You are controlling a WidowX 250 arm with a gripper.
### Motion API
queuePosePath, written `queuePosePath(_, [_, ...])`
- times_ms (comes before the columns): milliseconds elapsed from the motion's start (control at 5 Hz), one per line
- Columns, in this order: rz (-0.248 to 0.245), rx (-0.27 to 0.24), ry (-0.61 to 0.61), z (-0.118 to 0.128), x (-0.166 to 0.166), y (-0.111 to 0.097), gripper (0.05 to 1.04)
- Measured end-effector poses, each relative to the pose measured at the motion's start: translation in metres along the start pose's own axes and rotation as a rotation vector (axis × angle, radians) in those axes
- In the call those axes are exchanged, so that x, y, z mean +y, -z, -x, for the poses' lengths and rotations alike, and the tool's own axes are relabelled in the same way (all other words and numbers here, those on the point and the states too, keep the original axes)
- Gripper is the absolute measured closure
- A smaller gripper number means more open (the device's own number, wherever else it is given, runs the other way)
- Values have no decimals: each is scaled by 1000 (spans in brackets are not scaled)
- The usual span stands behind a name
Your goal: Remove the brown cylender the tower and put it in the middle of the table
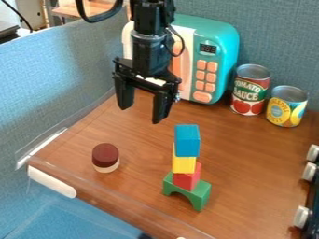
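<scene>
Runs open over the wooden tabletop (144,151) between the brown-topped cylinder (105,158) and the block tower (184,164). Meets obstacles farther back: toy microwave (219,52), red-labelled can (250,90), yellow-labelled can (287,107).

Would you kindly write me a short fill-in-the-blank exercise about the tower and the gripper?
The top block of the tower is ____.
Directly under it, the next block is ____.
The arch at the base is ____.
The gripper is not shut but ____.

Missing words: blue; yellow; green; open.
</scene>
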State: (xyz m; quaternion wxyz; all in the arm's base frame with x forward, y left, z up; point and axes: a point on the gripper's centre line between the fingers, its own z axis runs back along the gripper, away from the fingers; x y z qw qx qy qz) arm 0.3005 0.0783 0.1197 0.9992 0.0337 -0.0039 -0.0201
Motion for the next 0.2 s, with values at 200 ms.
queuePosePath(200, [0,0,-2,1,0,0,83])
